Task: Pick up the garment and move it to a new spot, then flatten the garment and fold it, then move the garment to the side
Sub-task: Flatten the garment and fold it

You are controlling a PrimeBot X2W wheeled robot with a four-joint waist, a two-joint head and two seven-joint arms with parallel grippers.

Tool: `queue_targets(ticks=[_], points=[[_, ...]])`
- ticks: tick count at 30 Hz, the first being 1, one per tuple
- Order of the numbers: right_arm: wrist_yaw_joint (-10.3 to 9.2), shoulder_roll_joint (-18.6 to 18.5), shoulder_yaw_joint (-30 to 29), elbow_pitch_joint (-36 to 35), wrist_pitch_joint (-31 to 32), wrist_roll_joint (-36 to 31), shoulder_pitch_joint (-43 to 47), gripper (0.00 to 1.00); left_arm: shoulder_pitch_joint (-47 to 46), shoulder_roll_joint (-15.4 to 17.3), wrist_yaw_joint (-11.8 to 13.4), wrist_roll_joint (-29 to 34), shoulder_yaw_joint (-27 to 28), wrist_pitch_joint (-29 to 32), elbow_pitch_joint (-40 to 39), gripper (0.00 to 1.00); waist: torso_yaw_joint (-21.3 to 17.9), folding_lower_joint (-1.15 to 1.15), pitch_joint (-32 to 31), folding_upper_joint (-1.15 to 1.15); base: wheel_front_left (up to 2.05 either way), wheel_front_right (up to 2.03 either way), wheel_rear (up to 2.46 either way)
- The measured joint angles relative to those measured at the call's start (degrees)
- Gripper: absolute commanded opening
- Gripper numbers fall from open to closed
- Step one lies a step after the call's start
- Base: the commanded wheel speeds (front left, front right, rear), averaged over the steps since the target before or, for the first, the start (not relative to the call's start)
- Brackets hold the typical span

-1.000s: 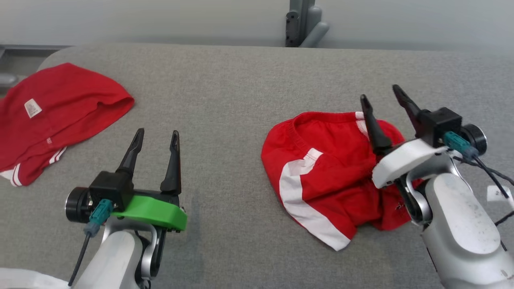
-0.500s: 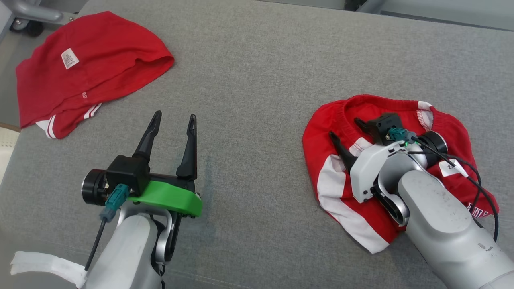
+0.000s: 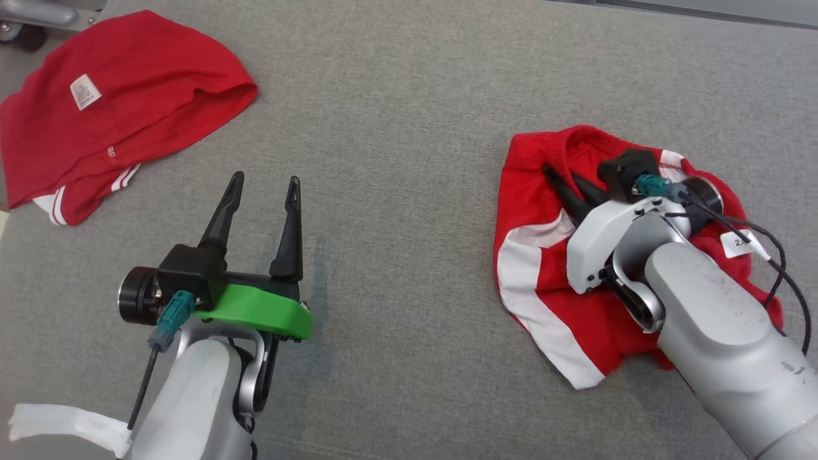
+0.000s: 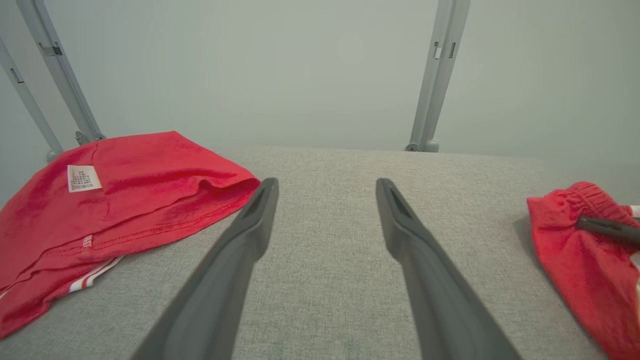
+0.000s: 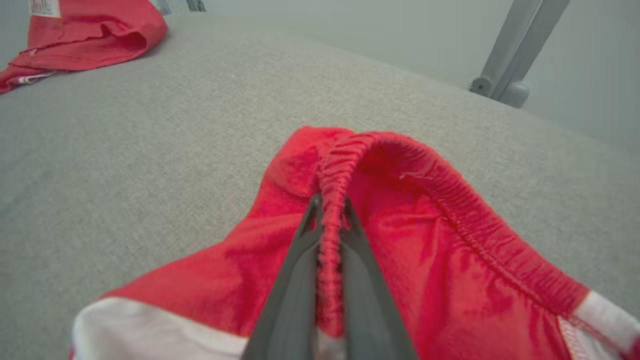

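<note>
The garment (image 3: pixel 530 191) is a pair of red shorts with a white side stripe, lying crumpled at the right of the grey table (image 3: pixel 396 128). My right gripper (image 3: pixel 559 174) is shut on its elastic waistband, which the right wrist view shows as a pinched fold of the garment (image 5: pixel 400 210) rising between the right gripper (image 5: pixel 330 202) fingers. My left gripper (image 3: pixel 266 179) hovers open over bare table at the lower left, holding nothing. In the left wrist view the left gripper (image 4: pixel 325 182) points across the table, with the garment (image 4: pixel 565 235) at the right edge.
A second red garment (image 3: pixel 128 96) with a white label lies at the table's far left, also seen as a second red garment (image 4: pixel 125 185) (image 5: pixel 85 30) in both wrist views. Grey metal posts (image 4: pixel 440 75) stand behind the table's far edge.
The head camera has tilted down and shifted. My right gripper came down onto the shorts and went from open to shut on the waistband. The left gripper has stayed open.
</note>
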Motion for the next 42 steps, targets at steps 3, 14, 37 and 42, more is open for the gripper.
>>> queue_targets(ticks=[3,14,37,42], points=[[0.0,-1.29,-1.32,-3.64,0.54,0.78,-0.04,0.0,0.43,0.13,-0.47,0.67,0.91,-0.08,0.13,1.0,-1.56,0.0,-0.12,0.0,0.0,0.0,0.0],[-0.01,-3.9,-19.98,-23.58,8.5,13.71,13.74,0.0,0.81,0.58,-1.51,2.37,1.65,-0.15,0.2,1.0,-9.98,0.0,-0.93,0.0,0.0,0.0,0.0],[-0.01,2.67,-34.14,-21.59,3.41,13.94,26.74,1.0,0.25,1.81,-1.93,2.49,0.63,-0.12,1.58,1.0,-16.26,0.0,-1.06,0.0,0.0,0.0,0.0],[-0.01,4.07,-38.53,-24.8,2.13,11.44,30.87,1.0,1.48,1.9,-1.33,2.15,0.92,-0.05,1.54,1.0,-16.18,0.0,-2.54,0.0,0.0,0.0,0.0]])
